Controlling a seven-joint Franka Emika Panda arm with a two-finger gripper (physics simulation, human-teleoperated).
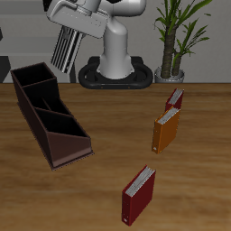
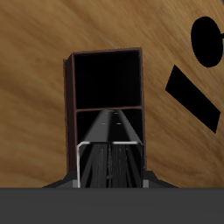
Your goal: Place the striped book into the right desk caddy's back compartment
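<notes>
You've got the striped book hanging from the claw, clenched on its top edge; it sits above the back end of the right desk caddy; wrist view shows the book's striped edge lined up over the caddy's sections; carry step looks nearly done; next, centre over the back compartment, keep the book upright, lower between the tall walls, release; counter books untouched.

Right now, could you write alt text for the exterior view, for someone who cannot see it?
A white robot arm holds a striped book above the back end of a long dark desk caddy on a wooden table. An orange book and two dark red books stand elsewhere.
</notes>
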